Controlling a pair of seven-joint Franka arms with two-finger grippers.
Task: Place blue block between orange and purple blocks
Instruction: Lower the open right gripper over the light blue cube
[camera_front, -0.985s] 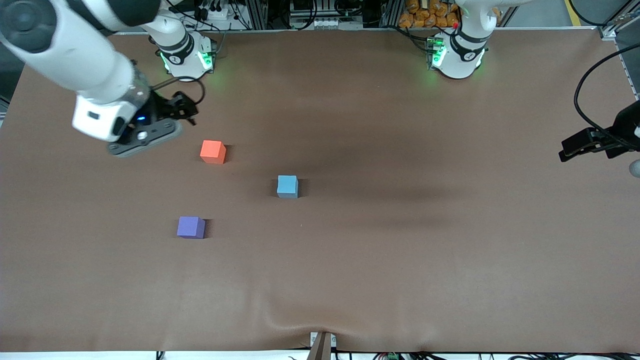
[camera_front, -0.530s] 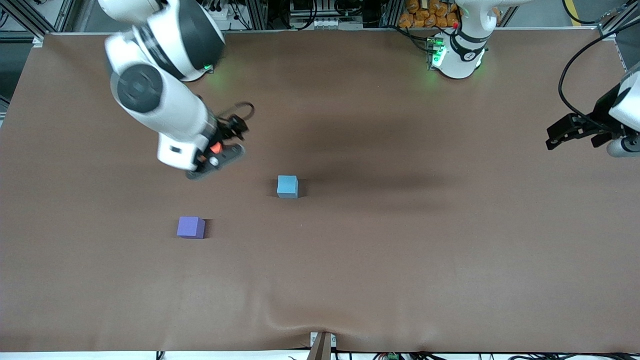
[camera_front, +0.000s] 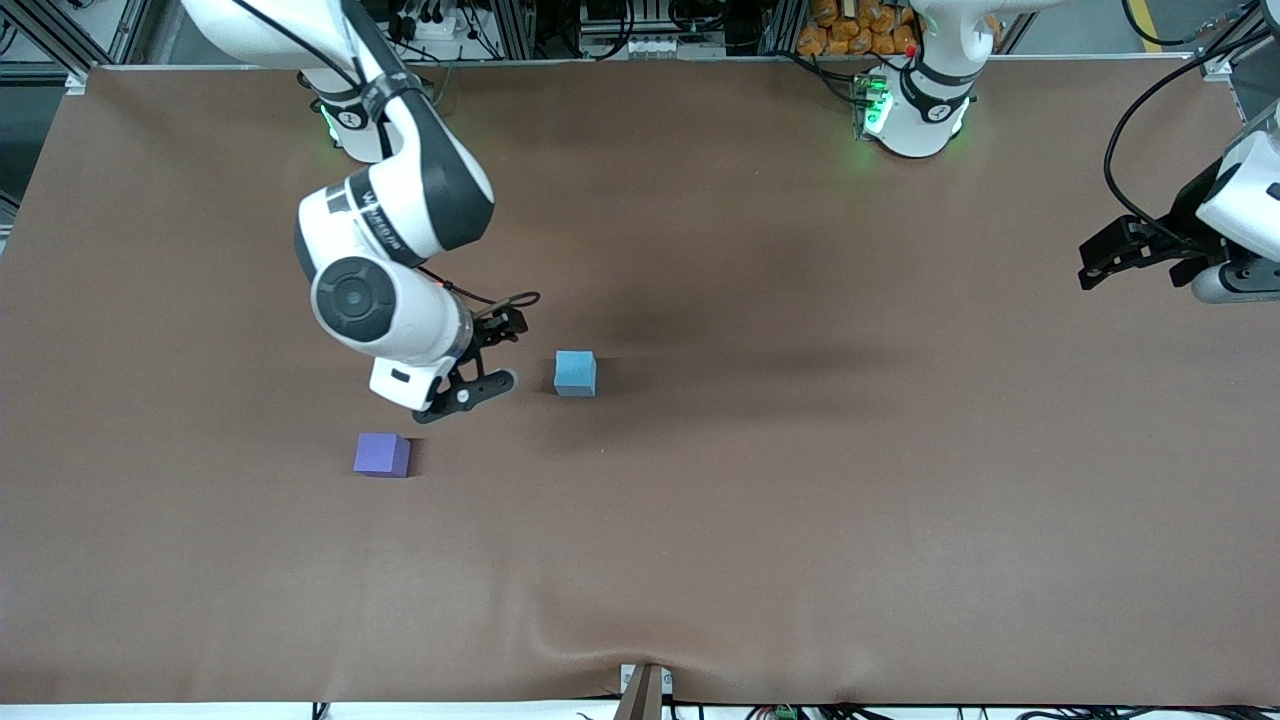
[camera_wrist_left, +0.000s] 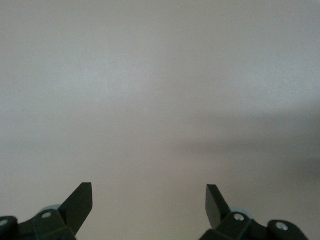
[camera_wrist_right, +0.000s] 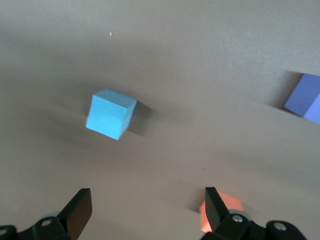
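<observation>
The blue block (camera_front: 575, 373) sits near the table's middle, and it also shows in the right wrist view (camera_wrist_right: 110, 114). The purple block (camera_front: 381, 454) lies nearer the front camera, toward the right arm's end, and shows in the right wrist view (camera_wrist_right: 305, 97). The orange block is hidden under the right arm in the front view. In the right wrist view the orange block (camera_wrist_right: 227, 205) peeks out beside one finger. My right gripper (camera_front: 478, 378) is open and empty, high over the cloth beside the blue block (camera_wrist_right: 147, 197). My left gripper (camera_front: 1100, 262) is open and empty over bare cloth (camera_wrist_left: 149, 192).
A brown cloth (camera_front: 800, 500) covers the table, with a wrinkle (camera_front: 600, 630) by the front edge. The arm bases (camera_front: 915, 105) and cables stand along the edge farthest from the front camera. The left arm waits at its end of the table.
The right arm has swung from its end of the table across the orange block, covering it, and its gripper now hangs beside the blue block. The left gripper has shifted slightly. The blocks have not moved.
</observation>
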